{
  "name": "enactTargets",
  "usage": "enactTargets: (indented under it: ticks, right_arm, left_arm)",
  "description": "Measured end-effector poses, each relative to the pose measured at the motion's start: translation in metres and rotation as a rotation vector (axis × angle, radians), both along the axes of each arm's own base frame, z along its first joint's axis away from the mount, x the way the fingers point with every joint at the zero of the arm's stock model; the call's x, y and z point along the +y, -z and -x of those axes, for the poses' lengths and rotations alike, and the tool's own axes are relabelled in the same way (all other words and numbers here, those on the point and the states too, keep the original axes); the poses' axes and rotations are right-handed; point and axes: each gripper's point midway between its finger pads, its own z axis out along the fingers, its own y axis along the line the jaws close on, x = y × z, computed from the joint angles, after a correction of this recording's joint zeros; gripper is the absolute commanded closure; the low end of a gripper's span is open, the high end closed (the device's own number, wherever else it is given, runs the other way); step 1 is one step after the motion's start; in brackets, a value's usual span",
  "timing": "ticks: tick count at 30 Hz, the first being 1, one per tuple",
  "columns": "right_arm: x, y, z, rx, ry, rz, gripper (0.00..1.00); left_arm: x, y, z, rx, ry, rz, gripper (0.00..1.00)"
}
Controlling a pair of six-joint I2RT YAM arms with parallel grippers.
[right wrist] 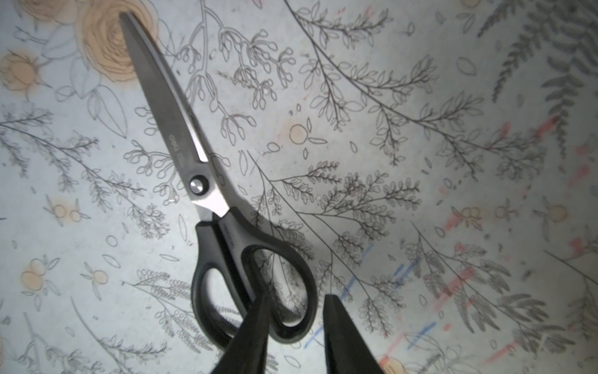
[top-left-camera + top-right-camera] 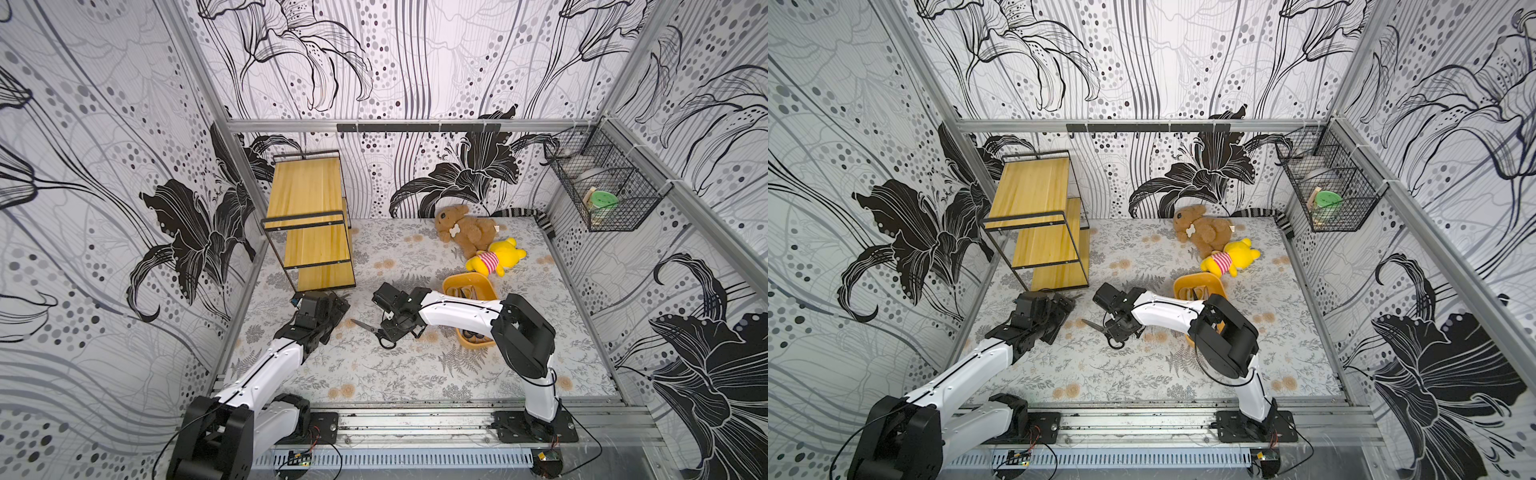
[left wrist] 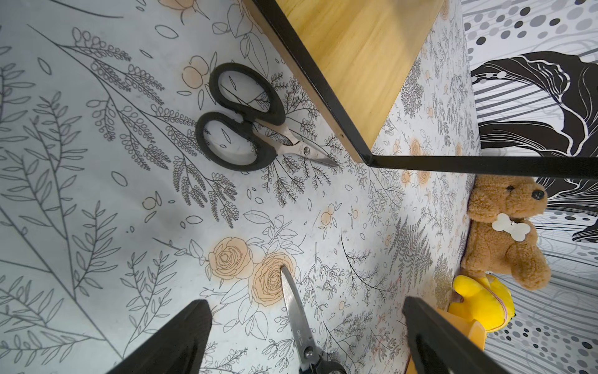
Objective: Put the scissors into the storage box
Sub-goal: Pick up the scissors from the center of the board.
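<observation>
A large black-handled pair of scissors (image 2: 368, 327) (image 1: 194, 155) lies flat on the floral mat, blades closed. My right gripper (image 2: 390, 332) (image 1: 296, 311) hangs over its handles, open. One finger (image 1: 259, 317) stands over the bigger loop and the other just outside the rim, with gaps still showing. My left gripper (image 2: 338, 305) (image 3: 304, 301) is open wide and holds nothing. The big pair's blade tip (image 3: 291, 298) points between its fingers. A smaller black-handled pair (image 3: 246, 129) lies by the shelf foot. The orange storage box (image 2: 469, 282) (image 2: 1200, 280) sits behind my right forearm, with dark scissors inside, partly hidden.
A yellow wooden shelf with a black frame (image 2: 307, 216) stands at the back left. A brown teddy (image 2: 465, 228) and a yellow plush (image 2: 496, 257) lie just beyond the box. A black wire basket (image 2: 602, 187) hangs on the right wall.
</observation>
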Motion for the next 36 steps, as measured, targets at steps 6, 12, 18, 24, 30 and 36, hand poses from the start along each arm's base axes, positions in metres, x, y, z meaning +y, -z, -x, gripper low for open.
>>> enactTargets:
  ticks: [6,12,18,24,30,36]
  right_arm:
    - [-0.003,0.012,-0.001,0.004,0.005,0.030,0.71]
    - [-0.005,0.019,-0.004,-0.005,0.011,0.051,0.72]
    - [-0.005,0.019,-0.004,-0.007,0.011,0.053,0.82]
    - [-0.006,0.019,-0.007,-0.022,0.014,0.059,0.91]
    - [-0.011,0.019,-0.007,-0.051,0.021,0.047,1.00]
    - [-0.049,0.012,-0.004,-0.058,0.095,0.045,1.00]
  left_arm:
    - [-0.001,0.000,0.000,0.001,0.007,0.009,0.03]
    - [-0.001,-0.001,0.000,-0.001,0.006,0.011,0.03]
    - [-0.002,0.002,0.003,0.003,0.010,0.016,0.03]
    - [-0.002,0.005,0.005,0.008,0.012,0.018,0.03]
    - [-0.004,0.007,0.007,0.006,0.015,0.035,0.03]
    - [-0.004,0.013,0.013,0.013,0.009,0.056,0.03]
